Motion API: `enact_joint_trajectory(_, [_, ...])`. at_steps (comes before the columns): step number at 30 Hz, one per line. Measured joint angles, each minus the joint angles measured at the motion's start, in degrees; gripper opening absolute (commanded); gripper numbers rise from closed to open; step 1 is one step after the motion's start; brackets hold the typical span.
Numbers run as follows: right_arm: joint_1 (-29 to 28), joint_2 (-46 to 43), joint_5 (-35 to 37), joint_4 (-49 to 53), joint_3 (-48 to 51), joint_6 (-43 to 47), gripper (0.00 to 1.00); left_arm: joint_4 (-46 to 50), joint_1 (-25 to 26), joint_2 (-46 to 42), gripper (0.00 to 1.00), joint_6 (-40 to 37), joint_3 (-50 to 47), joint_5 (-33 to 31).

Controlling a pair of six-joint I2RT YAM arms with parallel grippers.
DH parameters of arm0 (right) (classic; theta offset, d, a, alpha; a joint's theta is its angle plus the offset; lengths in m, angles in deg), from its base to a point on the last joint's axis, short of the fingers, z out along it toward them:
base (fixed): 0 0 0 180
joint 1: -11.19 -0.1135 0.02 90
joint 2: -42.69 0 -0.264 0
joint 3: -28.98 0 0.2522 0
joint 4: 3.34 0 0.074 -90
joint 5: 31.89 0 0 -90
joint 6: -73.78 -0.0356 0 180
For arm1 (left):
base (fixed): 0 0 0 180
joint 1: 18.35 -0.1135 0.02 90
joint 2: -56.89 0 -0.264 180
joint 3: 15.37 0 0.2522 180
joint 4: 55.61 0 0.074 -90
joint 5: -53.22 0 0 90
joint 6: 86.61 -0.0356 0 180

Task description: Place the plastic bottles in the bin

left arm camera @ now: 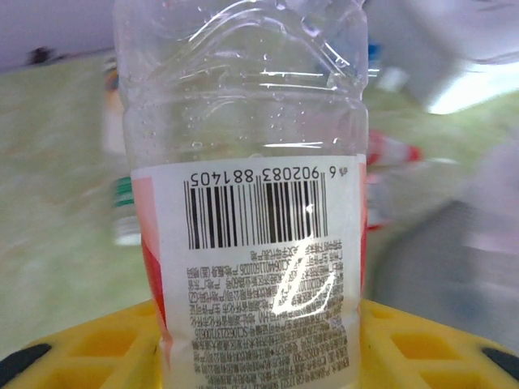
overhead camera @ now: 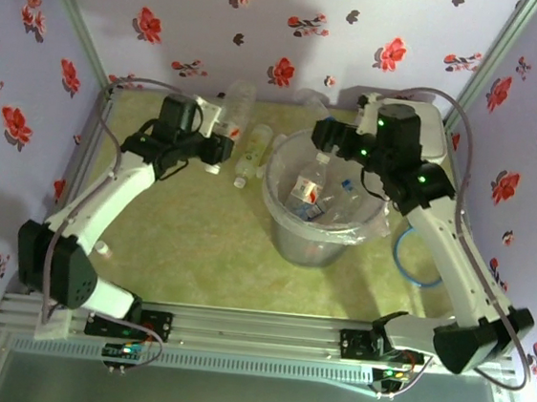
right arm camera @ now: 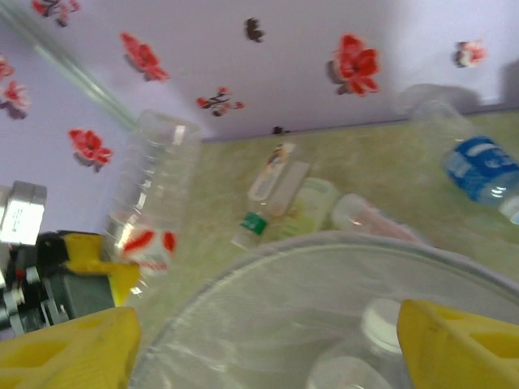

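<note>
My left gripper is shut on a clear plastic bottle with a red and white label, lifted over the table just left of centre. In the left wrist view this bottle stands between the yellow fingers, barcode facing the camera. The bin, a round translucent bucket with a bag liner, stands mid-table with several bottles inside. My right gripper hangs open over the bin's far rim, nothing between its fingers. A white-capped bottle lies below it inside.
More bottles lie on the table left of the bin, one green-capped. A blue-labelled bottle lies near the back wall. A white lidded box sits at the back right, and a blue ring lies right of the bin.
</note>
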Motion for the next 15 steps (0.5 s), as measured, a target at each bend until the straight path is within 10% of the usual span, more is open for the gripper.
enact_joint_trajectory(15, [-2.23, 13.46, -8.85, -11.96, -4.5, -4.0, 0.99, -8.9, 5.75, -8.5, 0.49, -0.35, -6.67, 9.97])
